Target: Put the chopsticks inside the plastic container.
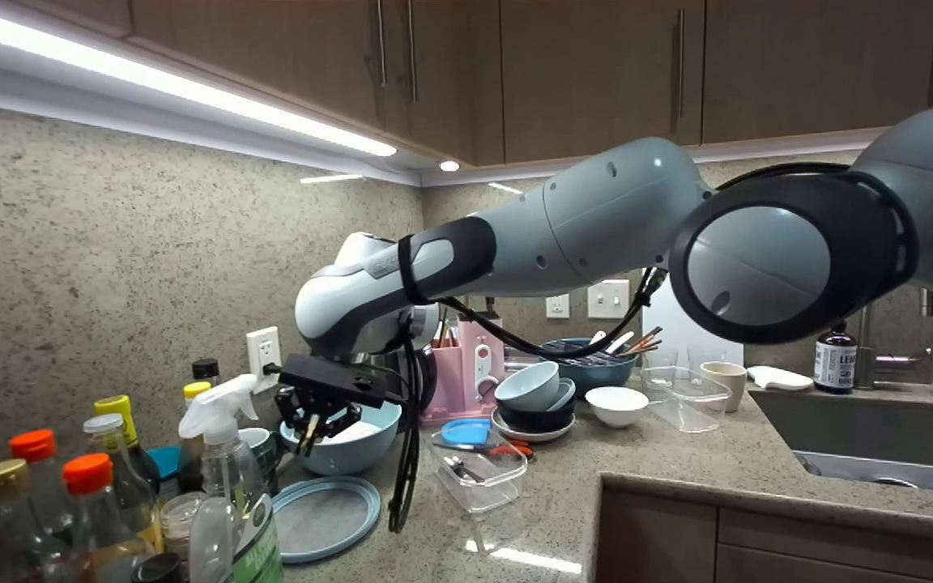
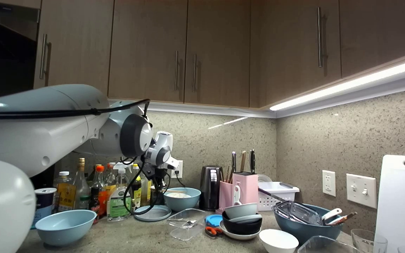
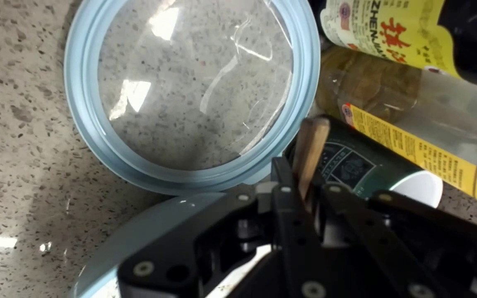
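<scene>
My gripper [image 3: 298,176] is shut on the wooden chopsticks [image 3: 311,142], whose ends stick out past the fingertips in the wrist view. In an exterior view the gripper [image 1: 319,423] hangs by the blue bowl [image 1: 345,453] with white contents, and the chopsticks [image 1: 310,431] point down from it. The gripper [image 2: 160,185] looks small and partly hidden by cables in an exterior view. The clear plastic container [image 1: 479,495] stands on the counter to the right of the gripper, with small dark utensils in it; the container [image 2: 183,232] also shows in an exterior view.
A round blue-rimmed lid [image 3: 82,99] lies below the gripper. A dark green cup [image 3: 352,163], bottles [image 3: 387,33] and a spray bottle [image 1: 227,457] crowd beside it. Orange-handled scissors [image 2: 213,232], stacked bowls [image 2: 241,225] and a second clear container [image 1: 689,413] stand farther along the counter.
</scene>
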`<state>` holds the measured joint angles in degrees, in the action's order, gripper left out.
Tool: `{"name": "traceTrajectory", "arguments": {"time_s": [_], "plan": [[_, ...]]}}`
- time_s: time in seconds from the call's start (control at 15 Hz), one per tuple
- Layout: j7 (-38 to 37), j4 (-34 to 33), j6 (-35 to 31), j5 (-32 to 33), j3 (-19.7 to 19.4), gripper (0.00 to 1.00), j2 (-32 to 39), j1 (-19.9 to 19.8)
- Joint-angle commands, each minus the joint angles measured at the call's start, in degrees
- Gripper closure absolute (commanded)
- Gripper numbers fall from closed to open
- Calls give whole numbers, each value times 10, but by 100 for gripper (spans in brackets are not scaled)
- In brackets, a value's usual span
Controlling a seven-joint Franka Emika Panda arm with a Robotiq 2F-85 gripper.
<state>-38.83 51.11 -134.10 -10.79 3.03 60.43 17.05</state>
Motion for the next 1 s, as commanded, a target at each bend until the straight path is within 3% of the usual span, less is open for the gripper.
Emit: {"name": "traceTrajectory", "arguments": {"time_s": [0.0,0.33,0.67,0.73,0.8,0.93], "plan": [[-3,27,31,2,3,98,-36,11],[-14,82,122,-41,48,98,-102,-2],[-53,175,91,-51,38,98,-183,-4],[-40,92,112,-35,37,98,-124,4],[-41,99,112,-35,36,91,-132,4],[-41,96,112,-35,36,91,-130,4]]}}
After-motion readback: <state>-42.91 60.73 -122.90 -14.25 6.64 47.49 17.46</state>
